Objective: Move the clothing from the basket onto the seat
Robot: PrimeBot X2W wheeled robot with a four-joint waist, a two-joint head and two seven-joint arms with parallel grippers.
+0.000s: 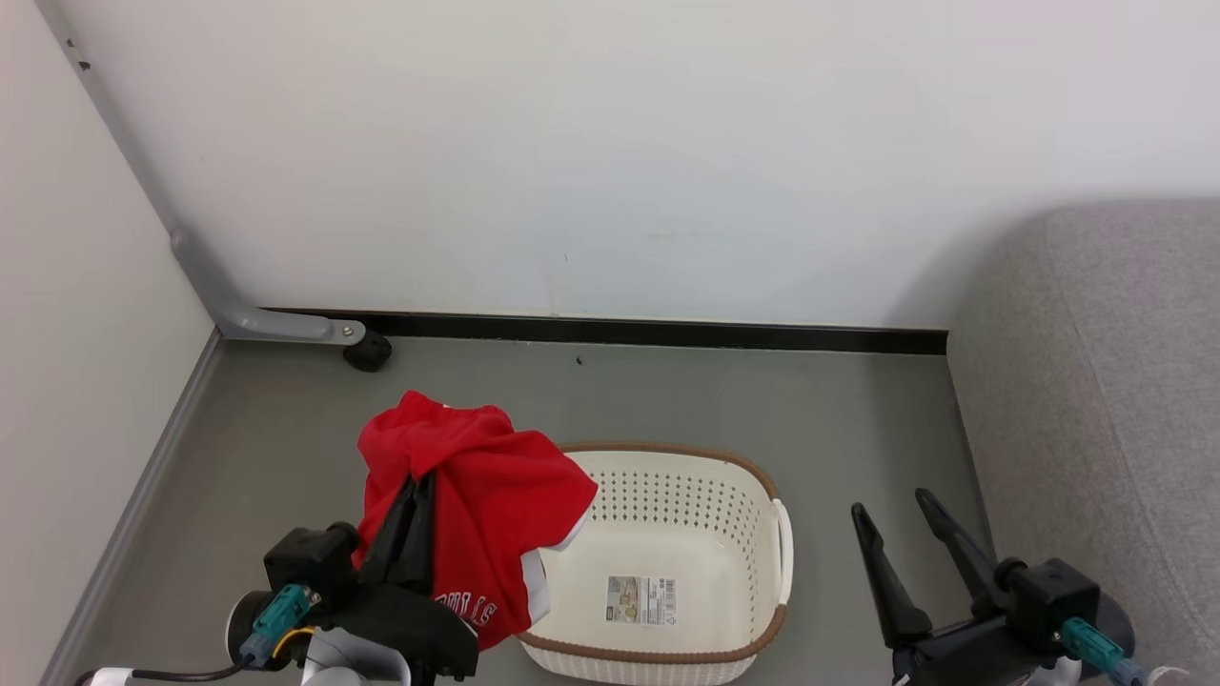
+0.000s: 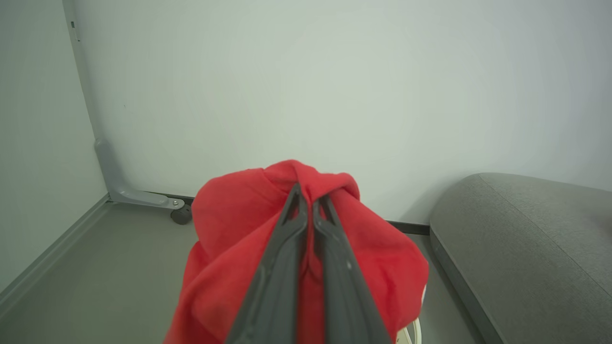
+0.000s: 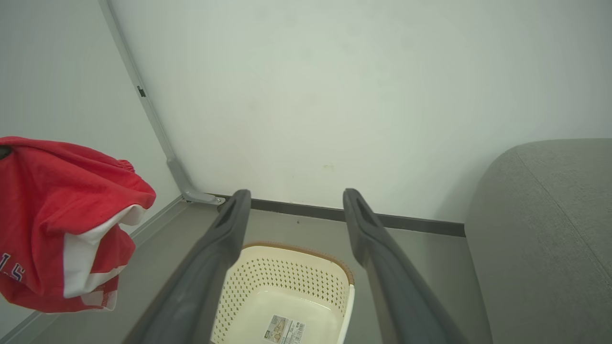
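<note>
Red clothing [image 1: 496, 495] aloft on upraised, clamped left pincer [image 2: 308, 193] beside basket [image 1: 667, 450]

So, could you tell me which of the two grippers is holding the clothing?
The left gripper, shut on the clothing hanging over the basket; the right gripper is open and empty.

Basket [image 1: 667, 448] on floor [image 1: 667, 391], wall [image 1: 620, 143] behind. Clothing [image 1: 496, 495] hangs off left gripper [image 1: 417, 486], up at basket's L side. Seat [image 1: 1096, 381] far R; right gripper [image 1: 890, 502] btwn basket & seat.
</note>
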